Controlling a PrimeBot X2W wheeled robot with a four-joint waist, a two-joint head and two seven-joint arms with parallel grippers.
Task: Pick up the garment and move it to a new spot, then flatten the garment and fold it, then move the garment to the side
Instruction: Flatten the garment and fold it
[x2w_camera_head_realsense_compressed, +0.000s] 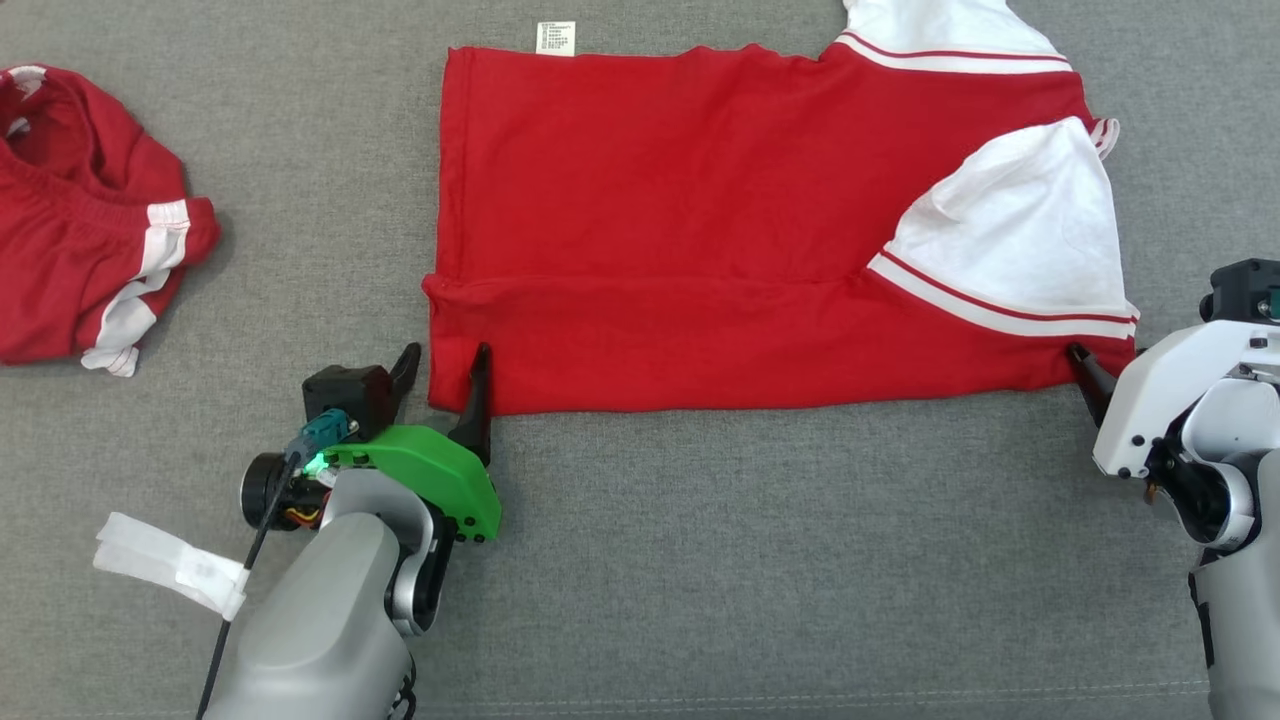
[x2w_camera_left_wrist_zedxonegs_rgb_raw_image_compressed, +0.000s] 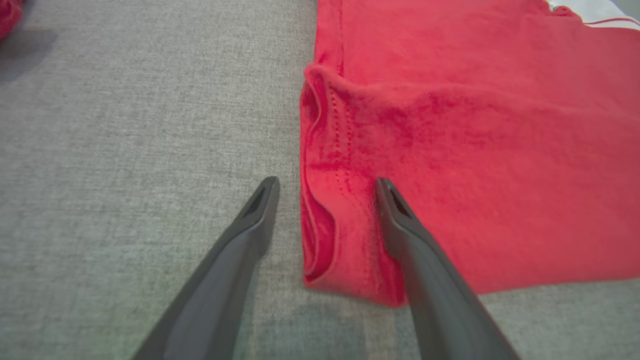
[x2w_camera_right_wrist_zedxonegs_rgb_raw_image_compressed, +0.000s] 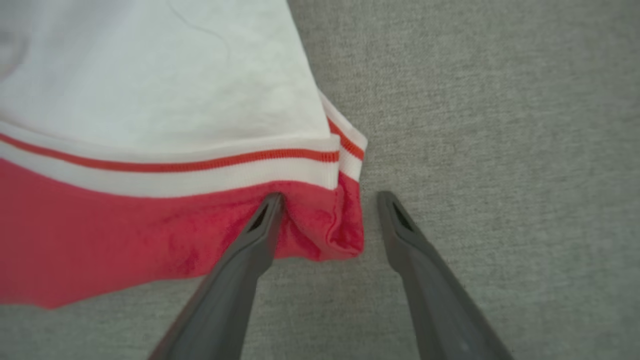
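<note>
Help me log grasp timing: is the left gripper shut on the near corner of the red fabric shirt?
No, the left gripper stands open, its two fingers straddling a corner of the red fabric shirt.

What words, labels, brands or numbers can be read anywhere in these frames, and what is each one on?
No text can be read in any view.
White care label at the far edge of the red garment: rows of print, too small to read.
White tape tag at the lower left of the head view: no legible writing.
</note>
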